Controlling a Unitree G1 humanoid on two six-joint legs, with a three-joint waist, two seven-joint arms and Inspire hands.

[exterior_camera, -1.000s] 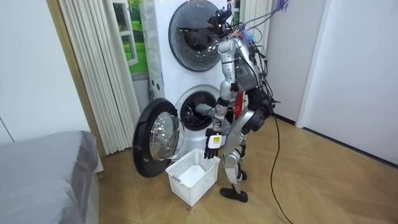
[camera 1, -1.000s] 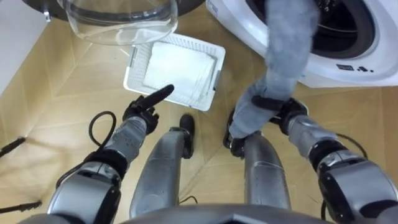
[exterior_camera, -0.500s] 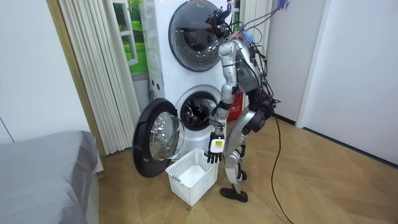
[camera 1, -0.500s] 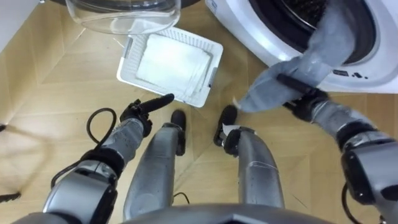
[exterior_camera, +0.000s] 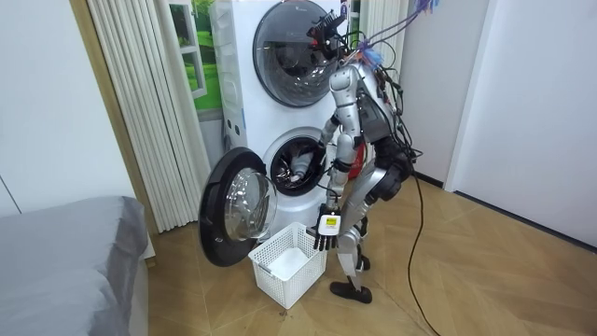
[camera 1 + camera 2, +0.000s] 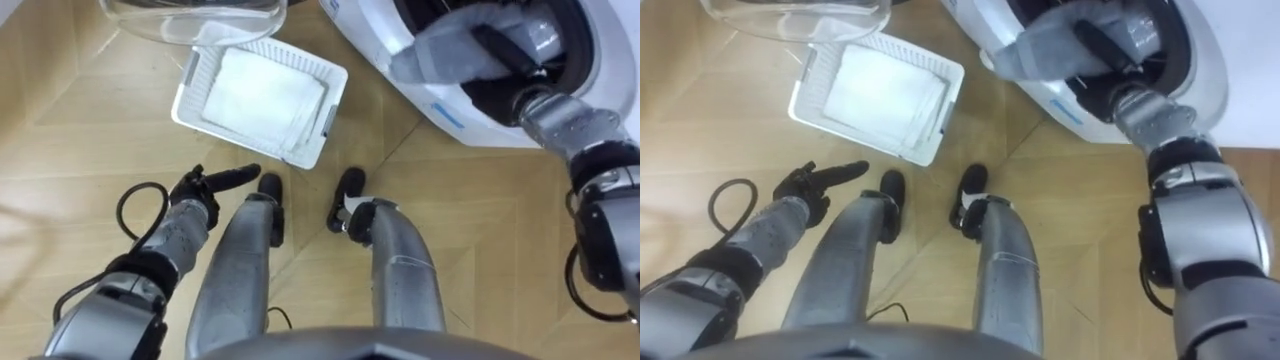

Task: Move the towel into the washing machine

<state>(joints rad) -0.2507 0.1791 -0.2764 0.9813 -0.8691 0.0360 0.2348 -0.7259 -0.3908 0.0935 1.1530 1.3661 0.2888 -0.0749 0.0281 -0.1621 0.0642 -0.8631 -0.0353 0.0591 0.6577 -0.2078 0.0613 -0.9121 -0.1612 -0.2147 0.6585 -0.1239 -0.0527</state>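
A grey towel [image 6: 445,55] hangs bunched over the lower rim of the washing machine's [image 6: 395,70] open drum, at the upper right of the eye views. My right hand [image 6: 512,42] is at the drum mouth, its dark fingers curled round the towel [image 6: 1040,45]. My left hand [image 6: 205,185] hangs low on the left beside my leg with its fingers straight and nothing in it. In the room view I stand facing the lower machine, my right arm reaching into the drum [image 5: 300,168].
An empty white plastic basket [image 6: 187,88] stands on the wooden floor before my feet. The machine's round glass door [image 5: 233,219] is swung open towards the room view's left, above the basket [image 5: 289,271]. A second machine is stacked on top.
My right hand has carried the grey towel from beside my knees up and forward to the drum opening. My left hand stays low, and the camera has shifted.
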